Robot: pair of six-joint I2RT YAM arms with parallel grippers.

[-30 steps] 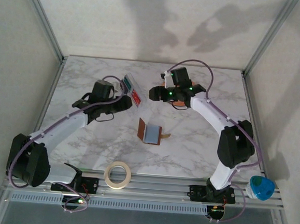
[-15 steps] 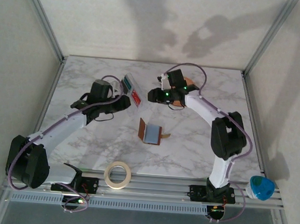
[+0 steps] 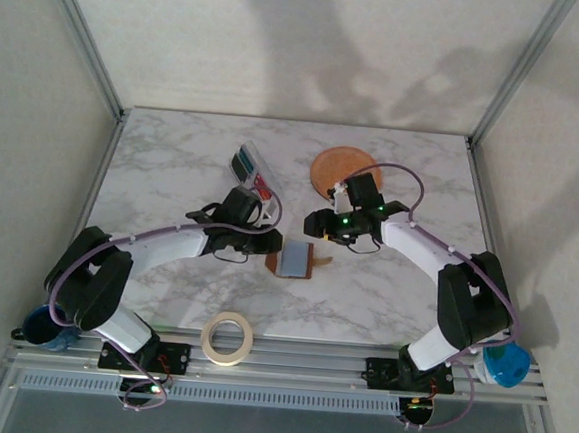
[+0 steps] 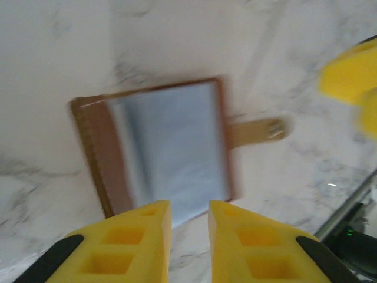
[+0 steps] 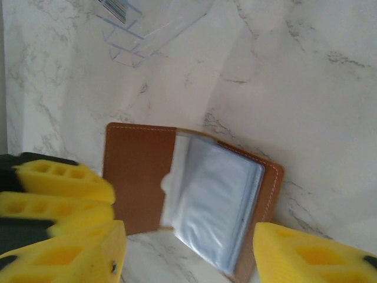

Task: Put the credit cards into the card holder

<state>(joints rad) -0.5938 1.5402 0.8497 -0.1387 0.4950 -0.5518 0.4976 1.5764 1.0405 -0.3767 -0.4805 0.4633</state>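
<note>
Poised over brown card holder (image 3: 294, 258), lying open mid-table, with left gripper (image 4: 189, 206) narrowed to a slit, empty, and right gripper (image 5: 188, 236) spread wide, empty. Apparently barely begun: credit cards (image 3: 245, 160) apart in clear sleeve (image 5: 171, 23).

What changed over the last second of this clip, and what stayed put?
Both grippers moved in on the card holder. The left gripper came away from the clear sleeve, and the right gripper drew back off the orange plate, which is now uncovered. Neither holds anything. The card holder, clear sleeve and tape roll stayed put.
</note>
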